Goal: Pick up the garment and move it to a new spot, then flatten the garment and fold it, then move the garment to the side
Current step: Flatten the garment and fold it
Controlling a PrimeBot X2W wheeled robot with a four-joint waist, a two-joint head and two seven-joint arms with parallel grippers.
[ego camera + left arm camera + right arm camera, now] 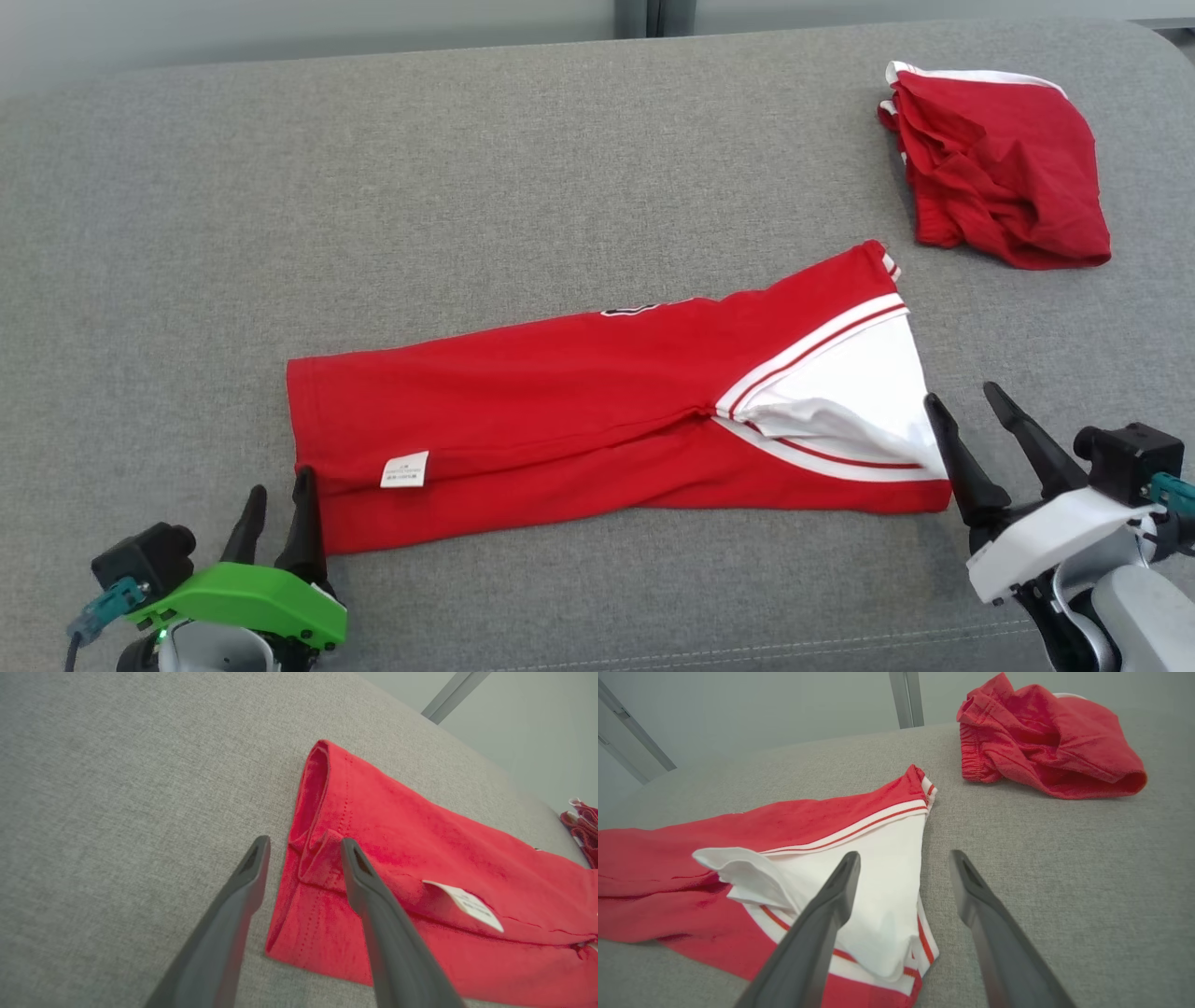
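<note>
While the red garment [579,411] lies folded on the grey cushion [373,187] near me, my left gripper [280,481] is spread at its left end. My right gripper [960,394] is spread at its right end.

The red knit garment with white, red-striped trim [579,411] lies flat on the grey fabric surface [467,187], folded lengthwise into a long band. White lining [859,392] shows at its right end, and a small white label [404,469] sits near its left.
</note>
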